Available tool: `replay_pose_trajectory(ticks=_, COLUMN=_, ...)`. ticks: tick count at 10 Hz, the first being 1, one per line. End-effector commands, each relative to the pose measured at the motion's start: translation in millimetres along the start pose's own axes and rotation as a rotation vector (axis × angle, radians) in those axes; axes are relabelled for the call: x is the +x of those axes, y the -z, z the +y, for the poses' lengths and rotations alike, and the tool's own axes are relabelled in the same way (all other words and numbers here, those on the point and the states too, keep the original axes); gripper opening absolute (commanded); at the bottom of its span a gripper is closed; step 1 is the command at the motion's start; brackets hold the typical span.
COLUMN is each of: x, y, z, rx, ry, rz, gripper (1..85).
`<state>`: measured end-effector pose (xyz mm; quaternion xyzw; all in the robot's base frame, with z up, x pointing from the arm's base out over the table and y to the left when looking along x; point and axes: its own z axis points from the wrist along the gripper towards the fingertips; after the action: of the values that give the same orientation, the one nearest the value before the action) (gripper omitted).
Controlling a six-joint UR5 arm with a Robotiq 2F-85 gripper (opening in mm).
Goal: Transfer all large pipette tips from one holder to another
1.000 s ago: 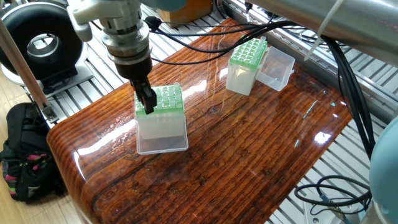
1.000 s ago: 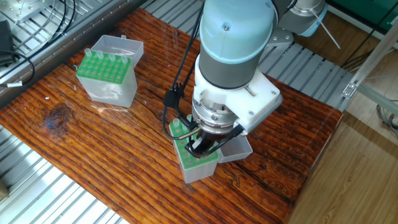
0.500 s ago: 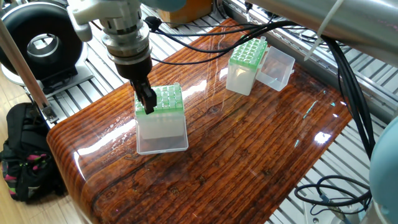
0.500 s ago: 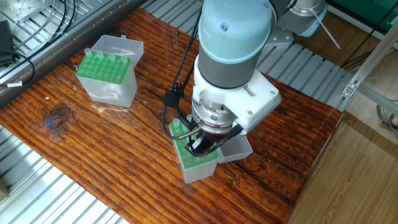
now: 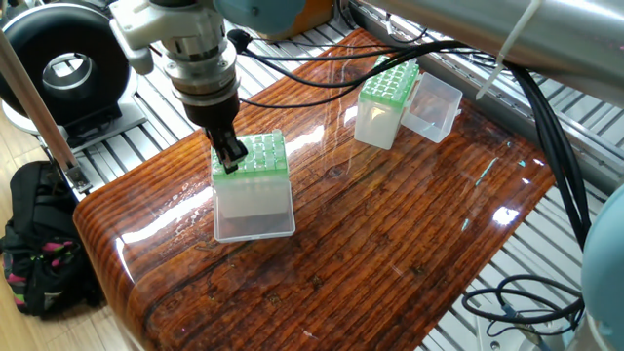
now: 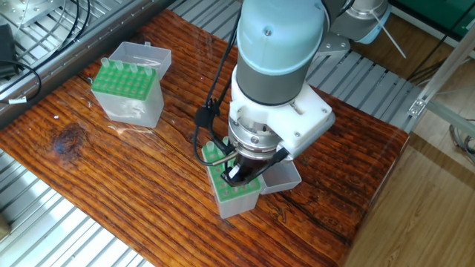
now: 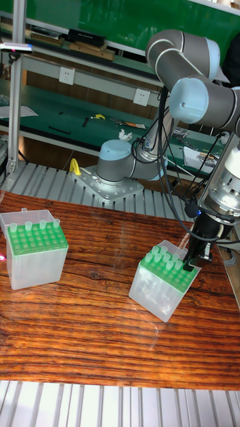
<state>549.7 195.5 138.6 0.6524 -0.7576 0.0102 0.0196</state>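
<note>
The end effector (image 5: 230, 159) stands at one corner of the nearer green-topped tip box (image 5: 253, 187); whether its fingers clamp a large pipette tip (image 7: 181, 257) I cannot tell. Lifting should go straight up so the slim, whitish tube clears its hole. The other green-topped box (image 5: 386, 100) waits well apart on the surface (image 5: 390, 234).

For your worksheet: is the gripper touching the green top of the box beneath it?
Cannot tell. In one fixed view the gripper overlaps the green-topped box at its corner; in the tall fixed view its fingertips sit at the rack's edge. No view shows a plain gap or contact.
</note>
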Motion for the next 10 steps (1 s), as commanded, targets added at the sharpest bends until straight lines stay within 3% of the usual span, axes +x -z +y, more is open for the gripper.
replay_pose_trajectory(ticks=1, x=-1.9, y=2.6, z=-1.3, rx=0.002, ry=-0.013, rz=-0.01, gripper=24.3)
replay_pose_trajectory(ticks=10, x=-1.7, y=21.0, z=0.9, rx=-0.015, ry=-0.027, rz=-0.014, gripper=19.7)
